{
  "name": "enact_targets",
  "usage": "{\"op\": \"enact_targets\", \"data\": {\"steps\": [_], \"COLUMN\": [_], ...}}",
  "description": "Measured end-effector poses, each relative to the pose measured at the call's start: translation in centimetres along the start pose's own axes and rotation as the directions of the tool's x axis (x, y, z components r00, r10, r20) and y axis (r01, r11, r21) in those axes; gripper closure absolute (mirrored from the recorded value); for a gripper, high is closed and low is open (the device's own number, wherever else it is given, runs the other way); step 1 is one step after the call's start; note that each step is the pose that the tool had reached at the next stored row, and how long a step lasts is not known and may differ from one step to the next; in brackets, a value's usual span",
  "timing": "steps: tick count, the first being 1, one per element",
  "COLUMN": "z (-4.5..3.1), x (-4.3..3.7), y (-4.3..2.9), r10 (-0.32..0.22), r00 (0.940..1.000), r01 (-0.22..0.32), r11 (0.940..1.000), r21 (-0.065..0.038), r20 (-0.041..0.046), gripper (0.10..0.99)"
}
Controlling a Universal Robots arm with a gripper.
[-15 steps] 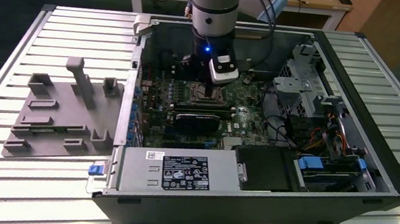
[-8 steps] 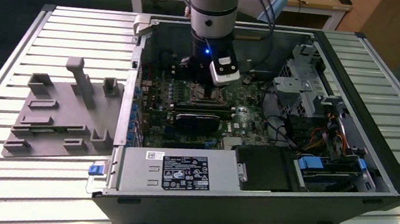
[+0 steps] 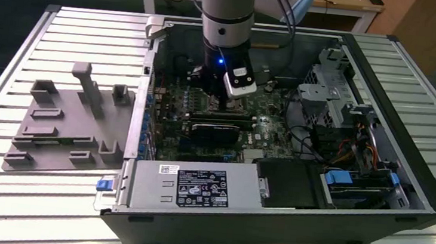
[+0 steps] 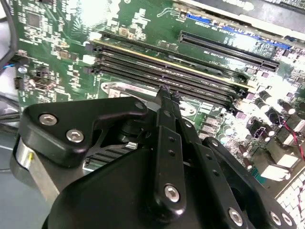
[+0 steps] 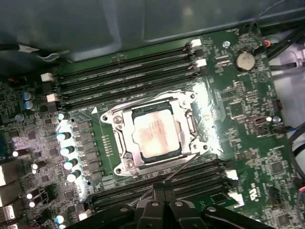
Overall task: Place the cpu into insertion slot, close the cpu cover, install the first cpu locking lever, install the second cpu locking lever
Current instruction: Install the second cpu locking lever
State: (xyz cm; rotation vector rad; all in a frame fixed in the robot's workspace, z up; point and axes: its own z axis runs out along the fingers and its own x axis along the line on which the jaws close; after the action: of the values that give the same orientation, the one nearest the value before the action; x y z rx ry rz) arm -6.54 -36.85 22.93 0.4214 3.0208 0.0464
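First wrist view: nearest the camera, the gripper (image 5: 159, 191) presents its black fingertips pressed together, with no gap between them and nothing pinched. A thin wire lever (image 5: 180, 167) runs obliquely from just ahead of the fingertips toward the near corner of the socket; whether the tips touch it cannot be determined. Beyond the tips lie the near memory slots (image 5: 190, 183), then the insertion slot (image 5: 155, 136) on the green motherboard (image 5: 248, 114). The cpu (image 5: 155, 136) lies flat inside the slot, and the cpu cover (image 5: 188, 125) lies folded down around it, its silvery frame bordering the chip on all sides. The socket therefore lies straight ahead of the closed tips, with the lever's long axis running diagonally from the tips toward the frame. Farthest away, a second bank of memory slots (image 5: 124, 76) borders the board. In the exterior view, the arm stands vertically inside the open computer case (image 3: 405, 176), above the board.
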Motion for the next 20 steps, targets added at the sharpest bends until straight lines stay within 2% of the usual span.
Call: {"op": "enact_targets", "data": {"steps": [3,6,11,15,20], "z": [0.18,0.33,0.54,0.75,0.97], "x": [0.42,0.70,0.86,0.76,0.63], "y": [-0.21,-0.50,-1.07,-1.72,-2.44], "r10": [-0.001,-0.001,0.002,0.004,0.007], "r00": [1.0000,0.9999,0.9997,0.9995,0.9991], "r01": [0.001,0.001,-0.004,-0.008,-0.013], "r11": [0.9999,0.9993,0.9967,0.9941,0.9890], "r21": [-0.016,-0.037,-0.081,-0.108,-0.147], "r20": [-0.0044,-0.0104,-0.0229,-0.0308,-0.0424], "gripper": [0.984,0.984,0.984,0.984,0.984]}}
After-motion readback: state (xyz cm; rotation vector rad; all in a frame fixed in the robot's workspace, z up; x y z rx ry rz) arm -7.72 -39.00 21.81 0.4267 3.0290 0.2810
